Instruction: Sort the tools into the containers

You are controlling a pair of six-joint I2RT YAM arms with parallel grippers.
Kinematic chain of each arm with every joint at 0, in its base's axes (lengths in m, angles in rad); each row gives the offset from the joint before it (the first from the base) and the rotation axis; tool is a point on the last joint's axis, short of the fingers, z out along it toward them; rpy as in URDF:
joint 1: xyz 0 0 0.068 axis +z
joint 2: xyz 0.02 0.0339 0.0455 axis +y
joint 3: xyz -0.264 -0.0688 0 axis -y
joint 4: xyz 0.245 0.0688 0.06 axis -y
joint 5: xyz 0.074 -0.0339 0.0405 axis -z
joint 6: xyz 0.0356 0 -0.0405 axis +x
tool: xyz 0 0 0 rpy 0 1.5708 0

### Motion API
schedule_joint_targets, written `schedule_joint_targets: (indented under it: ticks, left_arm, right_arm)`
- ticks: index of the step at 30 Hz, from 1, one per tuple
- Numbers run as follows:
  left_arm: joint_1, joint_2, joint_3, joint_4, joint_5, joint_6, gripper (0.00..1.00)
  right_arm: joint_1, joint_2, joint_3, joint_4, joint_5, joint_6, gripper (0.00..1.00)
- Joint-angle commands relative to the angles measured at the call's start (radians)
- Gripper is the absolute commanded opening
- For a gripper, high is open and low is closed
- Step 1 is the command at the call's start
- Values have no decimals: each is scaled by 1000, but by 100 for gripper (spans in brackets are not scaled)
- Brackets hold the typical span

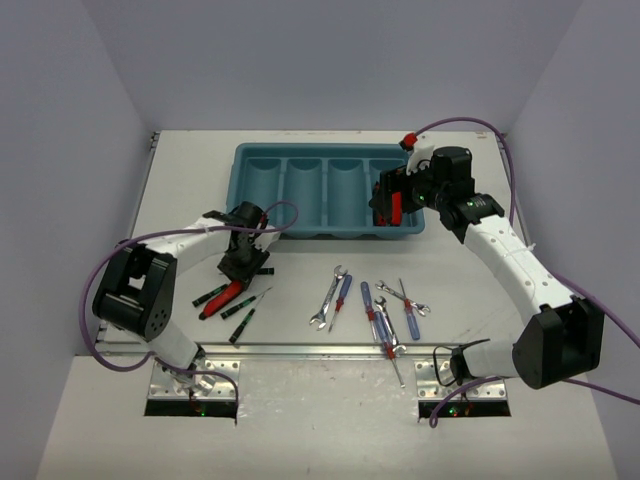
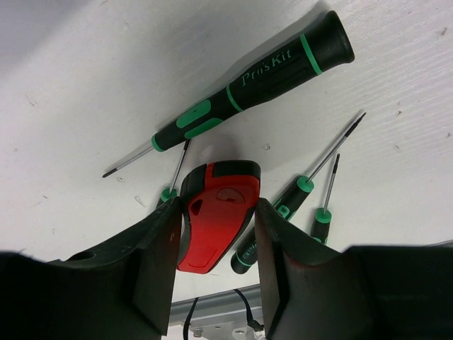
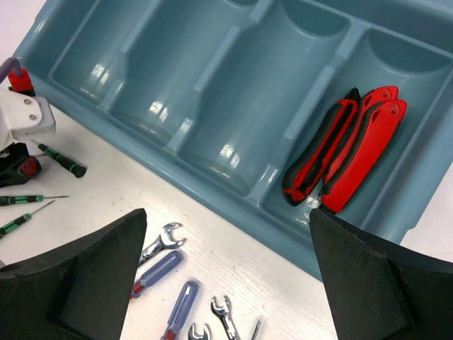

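My left gripper [image 2: 216,209] straddles the red utility knife lying on the table [image 1: 290,290] among thin screwdrivers [image 2: 255,78], though I cannot tell if it grips the knife, while my right gripper [image 3: 226,212] hangs wide open above the teal tray [image 3: 212,188], whose rightmost compartment holds three utility knives [image 3: 347,152].

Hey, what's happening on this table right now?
Two robot arms are sorting tools into a teal tray. The left gripper is down at the table, its fingers either side of a red utility knife lying among precision screwdrivers. The right gripper hangs open above the tray's rightmost compartment, where red-and-black utility knives already lie. Wrenches and blue-handled screwdrivers lie unsorted on the table.
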Motion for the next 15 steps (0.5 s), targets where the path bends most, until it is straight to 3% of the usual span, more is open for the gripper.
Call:
schedule_joint_targets:
  ticks: [1, 7, 15]
  left_arm:
    - [-1, -47, 50, 8, 2, 4, 11]
    - [-1, -37, 92, -31, 8, -3, 0]
    - [-1, -65, 148, -79, 7, -16, 0]
  right_arm:
    - [6, -27, -4, 44, -11, -9, 95]
    - [6, -22, -2, 46, -16, -6, 95]
    - [6, -18, -4, 51, -27, 3, 95]
